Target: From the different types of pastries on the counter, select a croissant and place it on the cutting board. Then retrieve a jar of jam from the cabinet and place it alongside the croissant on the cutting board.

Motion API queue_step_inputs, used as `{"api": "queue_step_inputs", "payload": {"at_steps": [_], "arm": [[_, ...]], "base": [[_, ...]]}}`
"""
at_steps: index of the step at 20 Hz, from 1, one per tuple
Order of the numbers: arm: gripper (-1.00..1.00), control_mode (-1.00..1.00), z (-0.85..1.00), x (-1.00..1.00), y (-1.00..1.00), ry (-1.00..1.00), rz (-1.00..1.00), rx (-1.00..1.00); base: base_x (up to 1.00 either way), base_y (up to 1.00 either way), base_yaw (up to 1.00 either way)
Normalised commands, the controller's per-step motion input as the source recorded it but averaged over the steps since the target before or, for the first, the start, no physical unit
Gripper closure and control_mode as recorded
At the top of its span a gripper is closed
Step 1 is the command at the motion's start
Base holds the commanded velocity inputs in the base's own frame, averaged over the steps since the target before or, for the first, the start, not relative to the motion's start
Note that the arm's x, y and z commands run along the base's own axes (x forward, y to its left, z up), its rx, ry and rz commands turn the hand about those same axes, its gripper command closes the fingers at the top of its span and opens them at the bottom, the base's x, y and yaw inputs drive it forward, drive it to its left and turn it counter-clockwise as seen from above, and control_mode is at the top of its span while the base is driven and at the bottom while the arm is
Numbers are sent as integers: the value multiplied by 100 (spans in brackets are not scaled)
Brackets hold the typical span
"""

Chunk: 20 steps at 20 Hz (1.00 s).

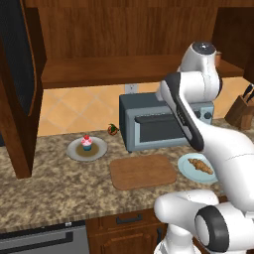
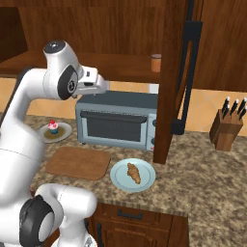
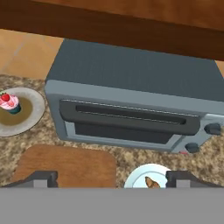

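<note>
The golden-brown croissant (image 2: 133, 172) lies on a pale round plate (image 2: 144, 182) on the granite counter (image 2: 202, 164), right of the brown cutting board (image 2: 78, 162), which is bare. On the cabinet shelf (image 2: 125, 67) stands the orange-brown jar of jam (image 2: 156, 62), beside the open cabinet door (image 2: 170, 82). My gripper (image 3: 111, 178) hangs open and empty above the front of the toaster oven; below it show the board (image 3: 65, 166) and the croissant (image 3: 152, 182). The cupcake (image 1: 87, 143) sits on a grey plate (image 1: 99, 151) to the left.
A grey-blue toaster oven (image 1: 149, 124) stands at the back of the counter behind the board. A knife block (image 2: 226, 128) is at the far right. The other open cabinet door (image 1: 20, 89) stands at the left. A small red-and-green item (image 1: 113, 130) lies beside the oven.
</note>
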Motion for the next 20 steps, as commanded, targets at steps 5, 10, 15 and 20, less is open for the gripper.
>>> {"api": "queue_step_inputs", "payload": {"at_steps": [5,10,15,20], "arm": [[-100,-100,54,-9,-31,-16,2,-4],[-100,-100,51,-1,-26,-18,-9,-17],[-100,-100,5,-43,-43,-55,-26,-20],[-100,-100,4,-2,-12,-11,-9,1]], "base": [[0,0,0],[0,0,0],[0,0,0],[0,0,0]]}}
